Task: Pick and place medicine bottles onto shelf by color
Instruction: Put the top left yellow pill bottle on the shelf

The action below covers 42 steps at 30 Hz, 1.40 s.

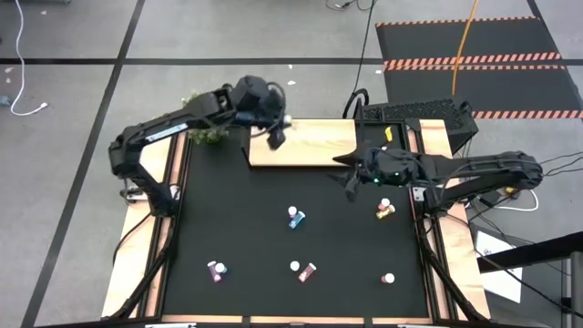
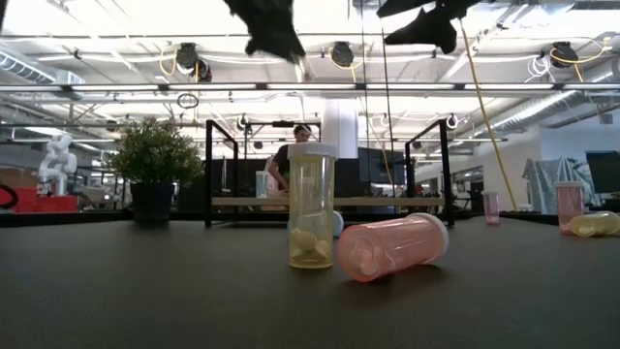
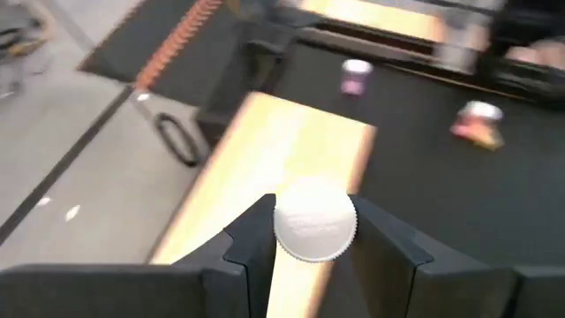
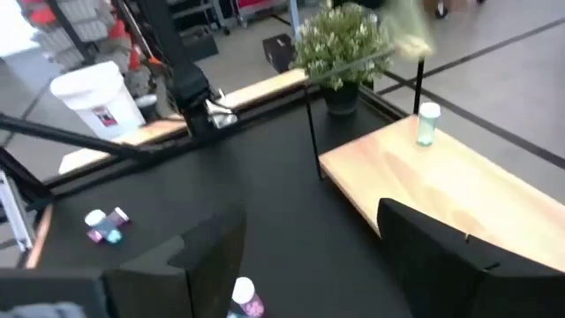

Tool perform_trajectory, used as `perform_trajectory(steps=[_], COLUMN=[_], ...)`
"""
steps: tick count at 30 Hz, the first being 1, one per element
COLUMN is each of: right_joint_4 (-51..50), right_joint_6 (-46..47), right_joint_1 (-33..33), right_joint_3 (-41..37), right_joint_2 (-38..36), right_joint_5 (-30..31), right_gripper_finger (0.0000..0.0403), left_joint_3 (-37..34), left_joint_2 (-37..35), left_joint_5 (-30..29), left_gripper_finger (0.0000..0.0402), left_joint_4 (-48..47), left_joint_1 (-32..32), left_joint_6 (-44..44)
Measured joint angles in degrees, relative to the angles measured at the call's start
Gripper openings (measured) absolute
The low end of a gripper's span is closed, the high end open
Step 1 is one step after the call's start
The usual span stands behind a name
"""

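From above, the left gripper [image 1: 276,137] sits over the near-left part of the shelf [image 1: 314,146], closed on a bottle with a white cap [image 1: 285,119]. The right gripper [image 1: 352,187] hangs over the black table [image 1: 237,228] just off the shelf's right end, jaws spread with nothing in them. Loose bottles are scattered on the mat: a blue one [image 1: 295,217] mid-table, a yellow one [image 1: 384,209] near the right arm, and maroon ones [image 1: 217,271] closer to the front.

Low view: a yellowish bottle [image 2: 312,206] stands upright, with a pink one [image 2: 392,247] lying on its side right next to it. The plant [image 2: 155,167] is back left.

Left wrist: the fingers [image 3: 252,252] pinch the ridged white cap [image 3: 315,219] above the wood.

Right wrist: fingers [image 4: 207,252] wide apart and empty. One bottle [image 4: 427,123] already stands on the shelf's far edge.
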Motion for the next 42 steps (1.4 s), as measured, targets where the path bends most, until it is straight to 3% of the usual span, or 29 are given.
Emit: perform_trajectory(steps=[5, 12, 19, 28, 42], right_joint_4=[-1.45, -2.46, -2.40, -1.21, -0.92], right_joint_6=[-1.19, -1.28, 1.63, 2.31, 1.46], right_joint_1=[0.02, -2.84, -7.65, -11.57, -12.72], right_joint_3=[0.02, 0.04, 0.02, 0.02, 0.02], right_joint_2=[-1.84, -1.28, -0.85, -0.85, -0.85], right_joint_5=[-1.35, 3.28, 3.41, 3.18, 3.01], right_gripper_finger=[0.0248, 0.0247, 0.0247, 0.0247, 0.0247], left_joint_3=[0.00, -0.01, -0.02, -0.02, 3.06], left_joint_2=[5.88, 12.49, 18.09, 20.82, 23.54], left_joint_5=[-0.25, 0.51, 0.93, 0.92, 0.49], left_gripper_finger=[0.0131, 0.0131, 0.0131, 0.0131, 0.0131], left_joint_4=[3.92, 3.01, 3.44, 3.74, -1.55], left_joint_1=[5.31, 10.49, 14.30, 14.53, 14.49], left_joint_6=[1.13, 12.13, 18.22, 23.46, 20.33])
